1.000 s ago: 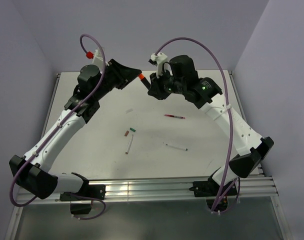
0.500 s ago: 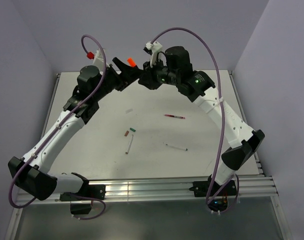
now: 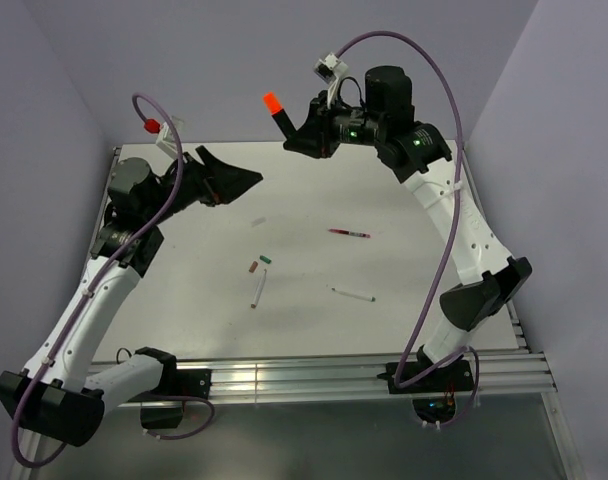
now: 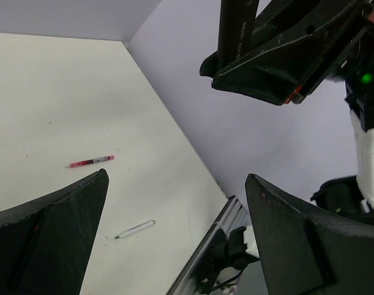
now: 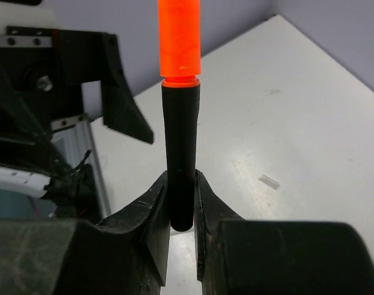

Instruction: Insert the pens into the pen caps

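As the right tool (image 5: 181,187) clamps the black marker (image 5: 180,147), its orange cap (image 5: 179,38) looks seated. Next, the spread left tool (image 4: 176,181) needs the red pen (image 3: 349,233).

Orange-tipped black marker (image 5: 179,123) aloft; 3 pens (image 3: 349,233) flat.

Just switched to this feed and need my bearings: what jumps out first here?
The short, thick black marker with a bright orange end stands out first, clamped in the right gripper and held in the air near the back wall. Beside it the left gripper hangs open and empty. Below, a thin dark red pen lies on the white table.
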### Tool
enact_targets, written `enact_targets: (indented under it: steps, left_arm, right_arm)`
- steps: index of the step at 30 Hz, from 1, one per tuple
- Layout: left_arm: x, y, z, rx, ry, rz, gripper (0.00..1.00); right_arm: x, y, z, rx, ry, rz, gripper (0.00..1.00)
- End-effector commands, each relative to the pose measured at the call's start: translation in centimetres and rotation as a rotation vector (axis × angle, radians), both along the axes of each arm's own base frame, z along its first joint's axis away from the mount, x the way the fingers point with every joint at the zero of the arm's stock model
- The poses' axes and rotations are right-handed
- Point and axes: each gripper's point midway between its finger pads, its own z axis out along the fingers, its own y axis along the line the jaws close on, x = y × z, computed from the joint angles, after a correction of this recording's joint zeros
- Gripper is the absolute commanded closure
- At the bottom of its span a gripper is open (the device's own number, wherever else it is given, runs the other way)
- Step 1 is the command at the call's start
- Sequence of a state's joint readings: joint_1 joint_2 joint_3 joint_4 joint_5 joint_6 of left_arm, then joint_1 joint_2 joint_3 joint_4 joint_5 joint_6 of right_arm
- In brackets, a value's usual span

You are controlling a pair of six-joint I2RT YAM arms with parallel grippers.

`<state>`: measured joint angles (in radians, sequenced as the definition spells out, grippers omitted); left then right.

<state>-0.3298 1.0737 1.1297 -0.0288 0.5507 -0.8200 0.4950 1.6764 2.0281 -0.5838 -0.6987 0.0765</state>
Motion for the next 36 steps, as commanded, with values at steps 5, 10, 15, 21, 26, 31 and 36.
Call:
enact_targets:
  steps: [5, 10, 15, 21, 26, 31, 36]
  left_arm:
    - [-4.1, 1.2, 4.5, 0.107, -0.330, -0.251, 0.07]
    - [-3.9, 2.4, 8.5, 0.046, -0.424, -0.299, 0.15]
    - [-5.1, 2.5, 11.1, -0.004, -0.485, -0.320, 0.14]
    - [-7.2, 2.9, 14.3, -0.168, -0.590, -0.318, 0.12]
    - [-6.2, 2.7, 15.3, -0.203, -0.577, -0.304, 0.19]
    - [-5.9, 1.5, 14.9, -0.190, -0.571, -0.349, 0.23]
    - [-4.4, 0.1, 13.9, -0.185, -0.508, -0.341, 0.26]
  right_arm:
    - [-7.0, 0.9, 2.6, 0.129, -0.002, 0.355, 1.00]
    - [-10.5, -0.2, 2.7, 0.174, 0.004, 0.440, 1.00]
    - [-12.5, -1.7, 2.8, 0.210, 0.008, 0.454, 1.00]
    - [-13.1, -1.8, 2.6, 0.242, 0.039, 0.468, 1.00]
    - [-13.1, -1.6, 2.1, 0.256, 0.059, 0.477, 1.00]
    - [-12.7, -1.3, 1.8, 0.259, 0.070, 0.446, 1.00]
    - [-12.7, -0.6, 1.4, 0.258, 0.085, 0.447, 1.00]
